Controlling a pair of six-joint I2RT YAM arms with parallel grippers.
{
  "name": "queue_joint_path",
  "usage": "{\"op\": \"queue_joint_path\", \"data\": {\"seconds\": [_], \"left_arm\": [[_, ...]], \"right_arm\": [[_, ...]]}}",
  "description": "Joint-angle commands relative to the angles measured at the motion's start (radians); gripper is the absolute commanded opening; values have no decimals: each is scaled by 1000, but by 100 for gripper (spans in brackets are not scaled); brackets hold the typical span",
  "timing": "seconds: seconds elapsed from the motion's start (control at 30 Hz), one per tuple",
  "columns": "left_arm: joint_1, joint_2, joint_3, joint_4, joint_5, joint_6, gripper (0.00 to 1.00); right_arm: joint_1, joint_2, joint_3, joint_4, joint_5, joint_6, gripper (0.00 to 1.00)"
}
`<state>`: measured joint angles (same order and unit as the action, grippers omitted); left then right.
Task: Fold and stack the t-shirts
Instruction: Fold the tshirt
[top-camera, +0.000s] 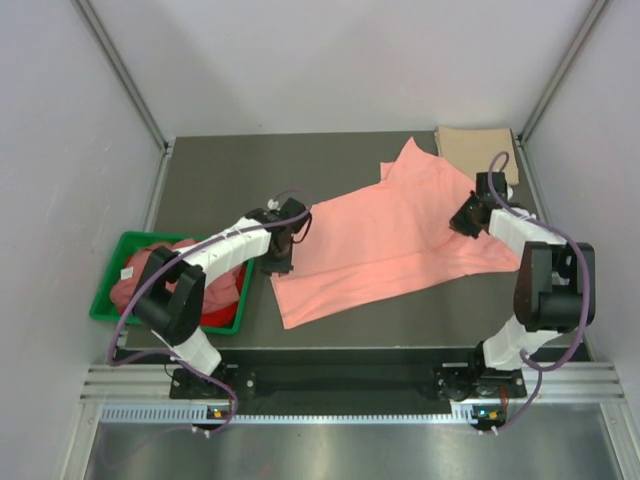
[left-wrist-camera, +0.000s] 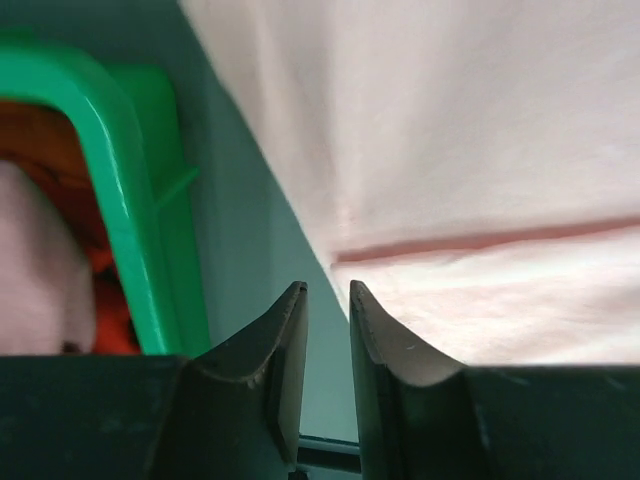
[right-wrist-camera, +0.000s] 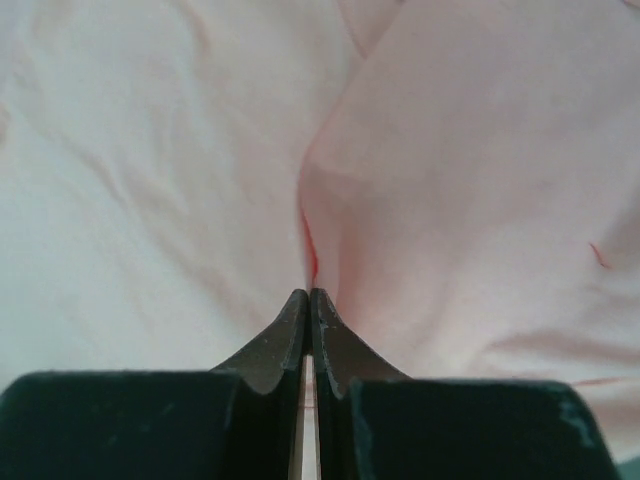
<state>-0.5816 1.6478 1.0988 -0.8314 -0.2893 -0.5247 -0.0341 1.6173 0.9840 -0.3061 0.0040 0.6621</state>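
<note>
A salmon-pink t-shirt (top-camera: 390, 240) lies spread slantwise across the middle of the table. My left gripper (top-camera: 283, 250) hovers at its left edge. In the left wrist view this gripper (left-wrist-camera: 327, 290) stands open, bare table shows in the gap, and the shirt's hem (left-wrist-camera: 480, 150) lies just past the right finger. My right gripper (top-camera: 463, 215) is at the shirt's right side. In the right wrist view it (right-wrist-camera: 309, 293) is shut on a pinched ridge of the salmon cloth (right-wrist-camera: 480, 180). A tan-beige t-shirt (top-camera: 478, 152) lies folded at the back right corner.
A green plastic bin (top-camera: 150, 237) stands at the table's left edge beside the left arm, with pink cloth (top-camera: 135, 285) and red cloth (top-camera: 220, 315) in it. Its rim (left-wrist-camera: 120, 200) shows close to the left fingers. Grey walls enclose the table on three sides.
</note>
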Motion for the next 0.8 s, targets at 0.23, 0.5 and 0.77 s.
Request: {"op": "queue_joint_path", "data": {"seconds": [0.23, 0.5, 0.77], "left_arm": [[19, 35, 137, -32, 242, 236, 36], [17, 119, 144, -57, 225, 295, 38], [17, 159, 105, -69, 134, 282, 43]], "right_arm": [[60, 84, 131, 50, -10, -85, 0], [65, 102, 145, 44, -15, -119, 0], [88, 107, 142, 53, -25, -121, 0]]}}
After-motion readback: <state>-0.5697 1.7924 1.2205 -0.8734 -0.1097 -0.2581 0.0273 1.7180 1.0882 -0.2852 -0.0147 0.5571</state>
